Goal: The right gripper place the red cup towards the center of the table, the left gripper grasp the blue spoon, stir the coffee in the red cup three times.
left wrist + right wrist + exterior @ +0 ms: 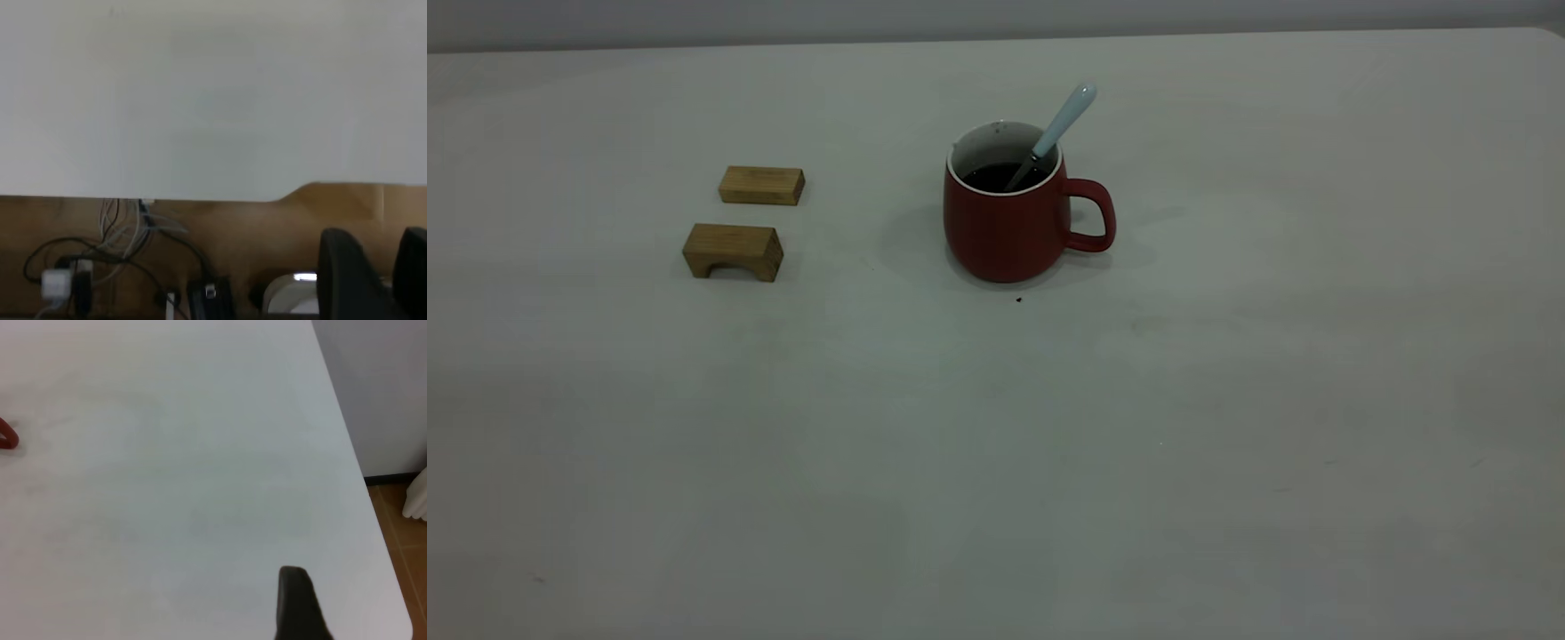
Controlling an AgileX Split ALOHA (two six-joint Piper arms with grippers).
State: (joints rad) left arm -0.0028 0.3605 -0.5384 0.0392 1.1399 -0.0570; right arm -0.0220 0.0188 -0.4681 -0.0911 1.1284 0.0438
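Observation:
The red cup [1005, 227] stands upright near the middle of the table [996, 444], its handle pointing right. Dark coffee [996, 176] fills its lower part. The blue spoon [1063, 124] leans in the cup, bowl in the coffee, pale handle sticking up over the rim to the right. Neither arm appears in the exterior view. In the left wrist view my left gripper [381, 280] hangs past the table edge, open, holding nothing. In the right wrist view a dark part of my right gripper [300, 607] sits over bare table near the corner, the cup's handle [7, 435] far off.
Two wooden blocks lie left of the cup: a flat one [761, 185] and an arched one [733, 251]. A tiny black speck [1018, 300] sits in front of the cup. Cables [120, 247] lie on the brown floor beyond the table edge.

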